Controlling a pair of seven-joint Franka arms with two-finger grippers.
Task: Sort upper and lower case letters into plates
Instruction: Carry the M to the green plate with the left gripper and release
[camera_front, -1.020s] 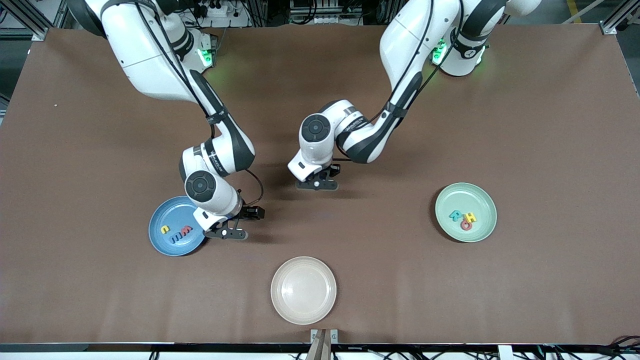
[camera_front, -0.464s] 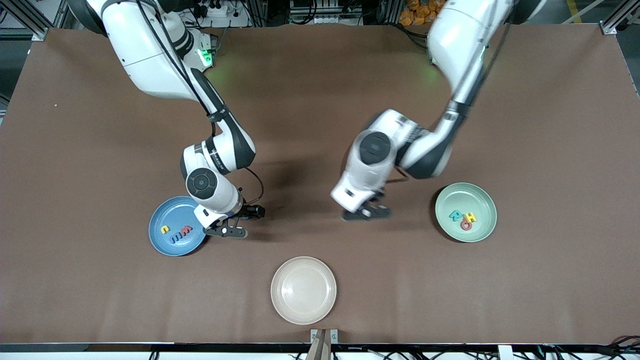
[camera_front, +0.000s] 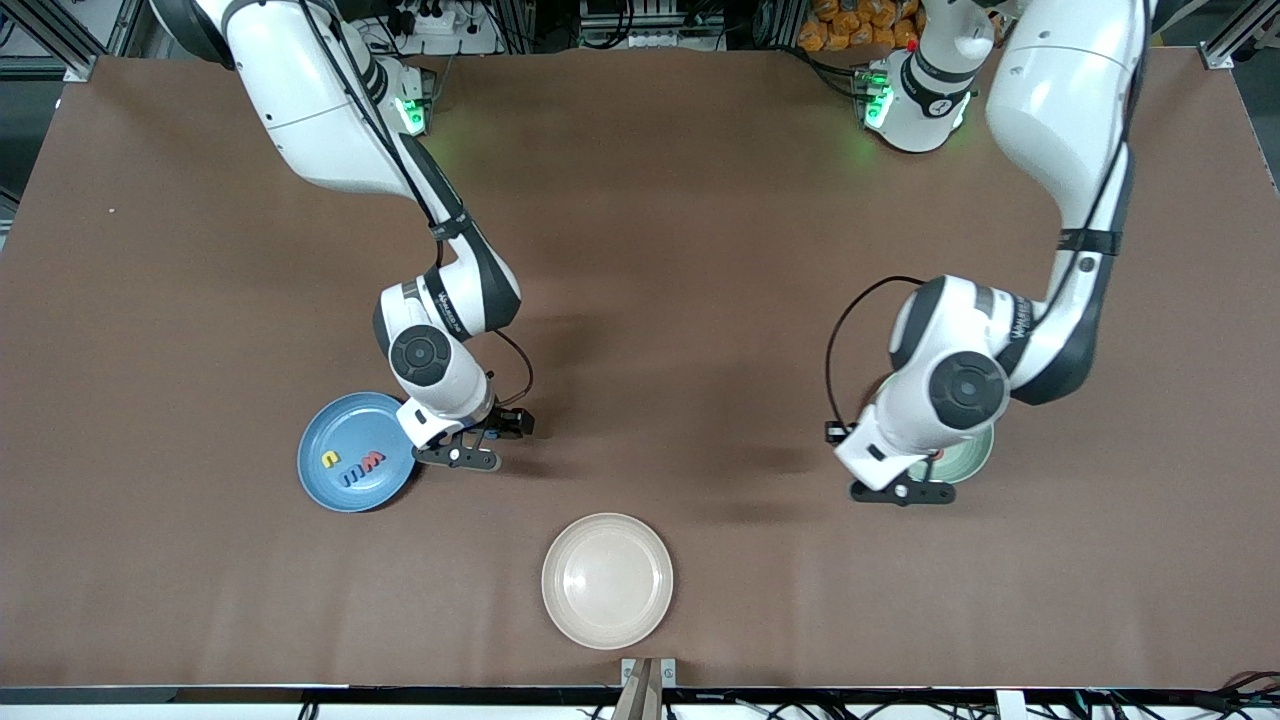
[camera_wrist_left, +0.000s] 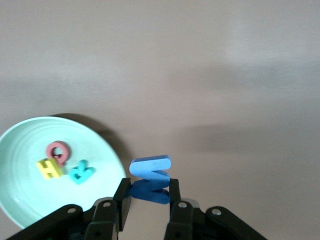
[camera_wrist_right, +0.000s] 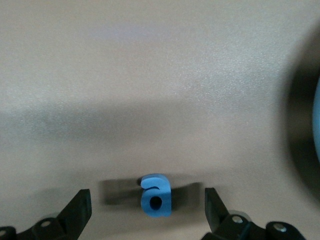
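Note:
My left gripper (camera_wrist_left: 148, 192) is shut on a blue letter Z (camera_wrist_left: 150, 177), held over the table just off the rim of the pale green plate (camera_wrist_left: 20, 195). That plate holds a red letter (camera_wrist_left: 57, 150), a yellow H (camera_wrist_left: 49, 168) and a teal R (camera_wrist_left: 81, 171). In the front view the left gripper (camera_front: 900, 492) and its wrist cover most of the green plate (camera_front: 972, 460). My right gripper (camera_wrist_right: 147, 205) is open and low over the table, with a blue lowercase a (camera_wrist_right: 156, 196) lying between its fingers. It sits beside the blue plate (camera_front: 330, 435), which holds a yellow n (camera_front: 329, 459) and two m's (camera_front: 360, 468).
A cream-beige plate (camera_front: 607, 580) with nothing in it lies near the front edge of the table, midway between the two arms. The brown table surface (camera_front: 680, 250) stretches bare toward the robots' bases.
The left arm has swung from the table's middle to the pale green plate, carrying the blue Z. The right gripper has barely shifted beside the blue plate.

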